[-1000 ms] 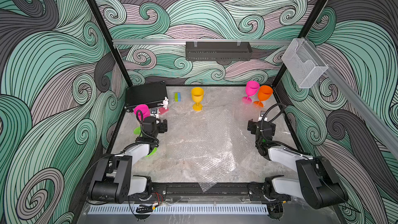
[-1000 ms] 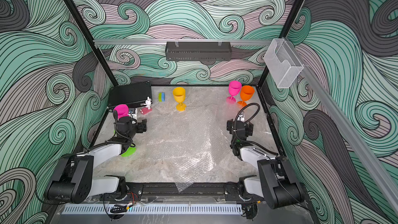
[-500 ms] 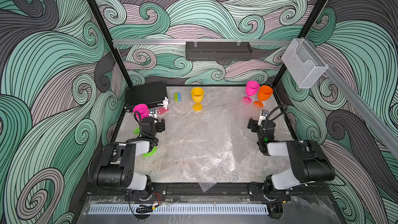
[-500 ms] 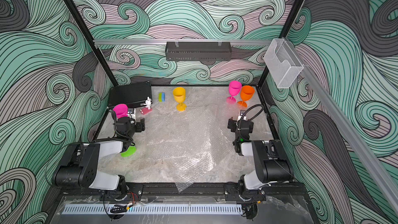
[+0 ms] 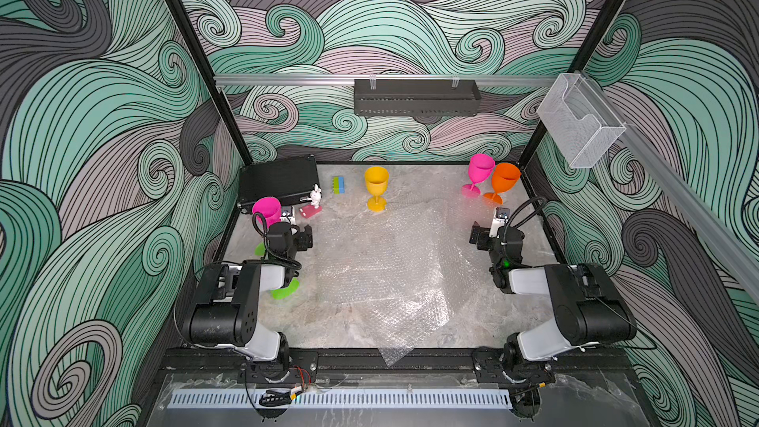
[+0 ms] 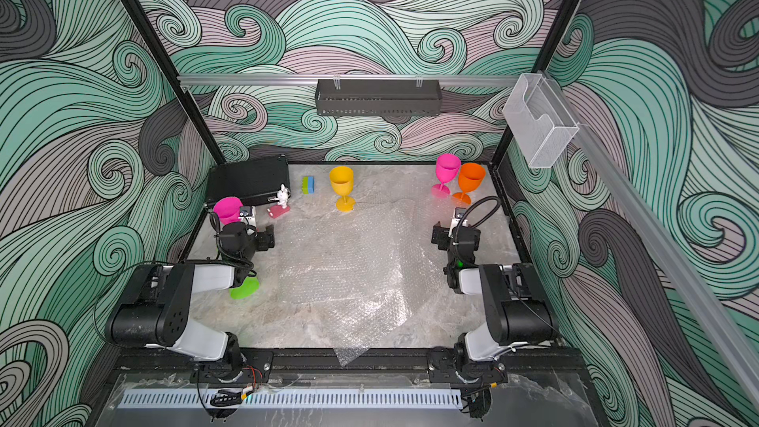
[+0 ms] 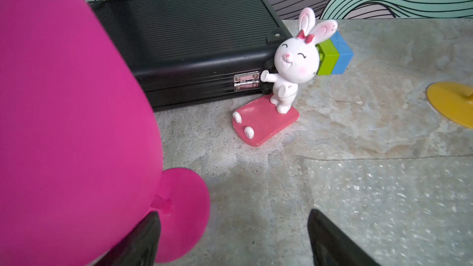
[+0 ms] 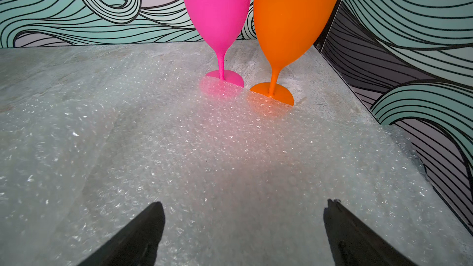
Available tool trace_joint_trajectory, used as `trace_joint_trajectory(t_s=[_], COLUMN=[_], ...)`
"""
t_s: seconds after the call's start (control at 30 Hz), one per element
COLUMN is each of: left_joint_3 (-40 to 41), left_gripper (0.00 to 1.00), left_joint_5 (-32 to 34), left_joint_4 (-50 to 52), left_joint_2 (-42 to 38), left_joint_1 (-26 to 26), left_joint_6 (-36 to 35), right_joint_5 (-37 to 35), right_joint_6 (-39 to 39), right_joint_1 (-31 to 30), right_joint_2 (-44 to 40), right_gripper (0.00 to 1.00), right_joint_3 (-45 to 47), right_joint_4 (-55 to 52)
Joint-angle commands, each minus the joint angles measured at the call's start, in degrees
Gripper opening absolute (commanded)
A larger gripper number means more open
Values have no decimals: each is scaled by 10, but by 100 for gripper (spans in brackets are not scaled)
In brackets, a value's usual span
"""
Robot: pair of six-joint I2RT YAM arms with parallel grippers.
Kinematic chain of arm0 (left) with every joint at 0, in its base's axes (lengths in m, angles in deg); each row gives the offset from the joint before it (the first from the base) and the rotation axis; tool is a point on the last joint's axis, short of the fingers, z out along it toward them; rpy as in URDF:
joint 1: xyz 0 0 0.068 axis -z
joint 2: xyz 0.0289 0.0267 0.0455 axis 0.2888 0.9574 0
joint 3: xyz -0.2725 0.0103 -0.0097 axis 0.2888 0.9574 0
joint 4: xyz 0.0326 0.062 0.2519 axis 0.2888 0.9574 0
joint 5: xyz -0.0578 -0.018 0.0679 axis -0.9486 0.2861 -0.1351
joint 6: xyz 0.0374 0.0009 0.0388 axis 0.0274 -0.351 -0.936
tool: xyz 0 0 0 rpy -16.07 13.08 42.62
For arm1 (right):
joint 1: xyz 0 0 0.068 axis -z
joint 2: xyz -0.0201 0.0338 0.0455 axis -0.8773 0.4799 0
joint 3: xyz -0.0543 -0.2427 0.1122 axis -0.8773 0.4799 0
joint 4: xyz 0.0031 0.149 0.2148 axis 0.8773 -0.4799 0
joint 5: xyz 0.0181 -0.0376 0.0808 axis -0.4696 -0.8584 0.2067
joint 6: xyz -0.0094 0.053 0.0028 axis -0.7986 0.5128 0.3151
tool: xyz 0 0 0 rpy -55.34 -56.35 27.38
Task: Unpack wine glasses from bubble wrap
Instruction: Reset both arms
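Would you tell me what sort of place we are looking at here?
Probably a robot test cell, not a home: the left arm and right arm are mounted on a front rail, wave-patterned panels on black frame posts enclose the table, and a yellow goblet stands near bubble wrap.

Bubble wrap (image 5: 386, 269) covers the table's (image 5: 353, 330) middle. Behind it stands a central goblet (image 5: 376, 188); back right, corner goblets (image 5: 479, 170) stand, feet under its edge. Back left: case (image 5: 279, 180), rabbit figurine (image 5: 315, 197), block (image 5: 338, 185) rightward; a left goblet (image 5: 267, 209) before the case, another goblet (image 5: 284, 292) perhaps under the left arm (image 5: 246, 281).
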Motion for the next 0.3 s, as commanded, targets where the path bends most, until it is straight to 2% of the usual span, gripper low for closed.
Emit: trace_joint_trajectory(t_s=[0.0,0.27], left_joint_3=[-22,-22], left_gripper=[98,99], left_joint_5=[2,2], left_joint_4=[7,7], left_joint_2=[7,6], left_joint_1=[-10,-11], left_joint_6=[18,18], right_joint_5=[3,3], right_joint_6=[-4,-4], right_joint_1=[1,2], right_joint_2=[-3,-3], right_gripper=[100,100], right_joint_3=[-8,-9], right_joint_4=[5,4])
